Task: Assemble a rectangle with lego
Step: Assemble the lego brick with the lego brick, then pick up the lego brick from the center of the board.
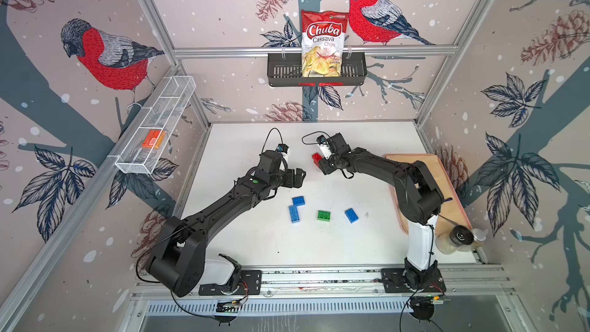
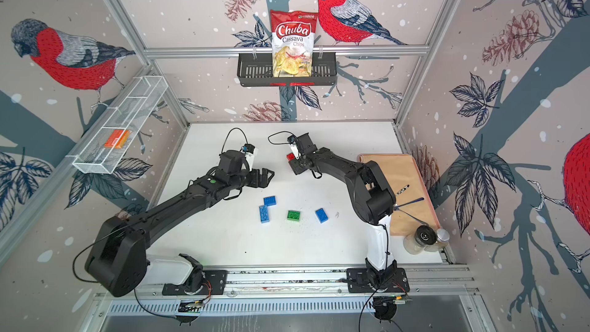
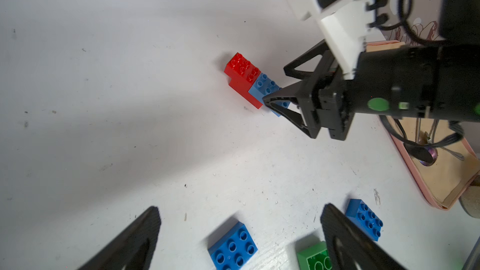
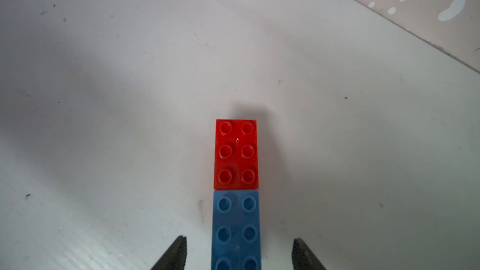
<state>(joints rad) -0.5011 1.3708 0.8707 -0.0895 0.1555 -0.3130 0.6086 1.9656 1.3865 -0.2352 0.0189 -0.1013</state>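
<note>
A red lego brick (image 4: 236, 154) and a light blue lego brick (image 4: 236, 229) sit end to end in one line, on a lower red brick (image 3: 246, 94), at the table's back middle (image 1: 316, 158). My right gripper (image 4: 237, 253) is open astride the light blue brick, with a gap on each side. My left gripper (image 1: 298, 178) is open and empty, hovering above the loose bricks. On the table lie a dark blue brick (image 1: 298, 200), a light blue one (image 1: 294, 214), a green one (image 1: 324, 215) and another blue one (image 1: 351, 215).
A wooden tray (image 1: 447, 186) with cutlery lies at the table's right edge, with two jars (image 1: 456, 239) at its near end. A white wire basket (image 1: 153, 138) with an orange box hangs on the left wall. A chips bag (image 1: 321, 43) stands in a black basket at the back.
</note>
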